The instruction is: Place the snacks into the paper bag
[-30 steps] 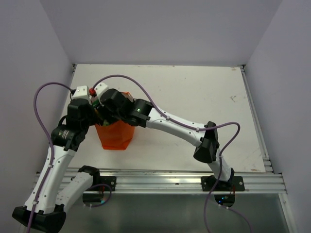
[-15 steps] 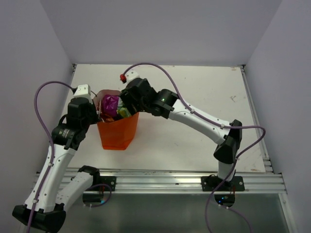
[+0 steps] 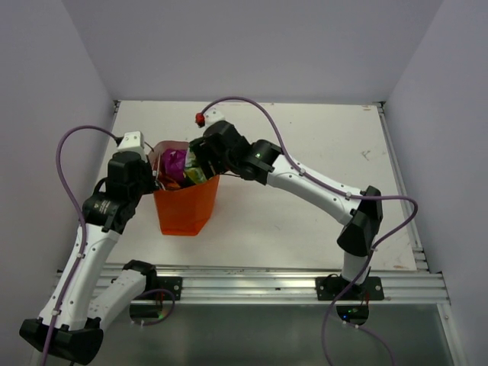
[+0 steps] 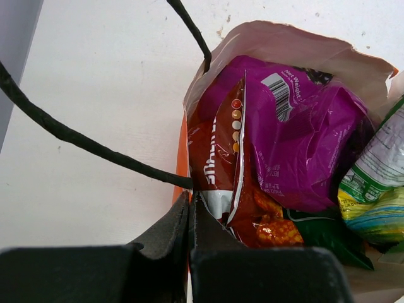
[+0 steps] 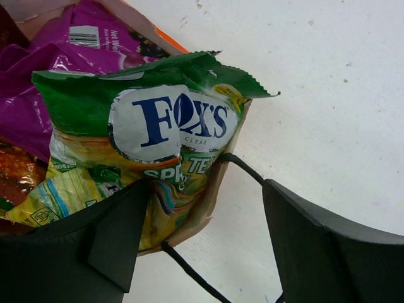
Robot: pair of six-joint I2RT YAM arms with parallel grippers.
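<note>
Paper bag (image 3: 185, 210): upright, orange, thin-walled, pale inside. Left gripper (image 4: 190, 202) has its fingers pressed together on the bag's rim. Right gripper (image 5: 207, 189) is spread wide and empty, straddling the opposite rim.

Inside the bag are the purple packet (image 4: 303, 145) and red Doritos bag (image 4: 218, 151), both crinkly foil. The Fox's packet (image 5: 158, 120) pokes above the rim.

Risk: the spread fingers could snag the cord handle (image 5: 243, 167) on withdrawal and tip the bag. The tall packet could topple out.

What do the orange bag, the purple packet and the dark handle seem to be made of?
The bag looks like matte paper: pale inside, creased rim. The purple packet seems to be glossy plastic foil: bright glints on its crinkles. The handle appears to be dull twisted cord: rough, ropey surface.
</note>
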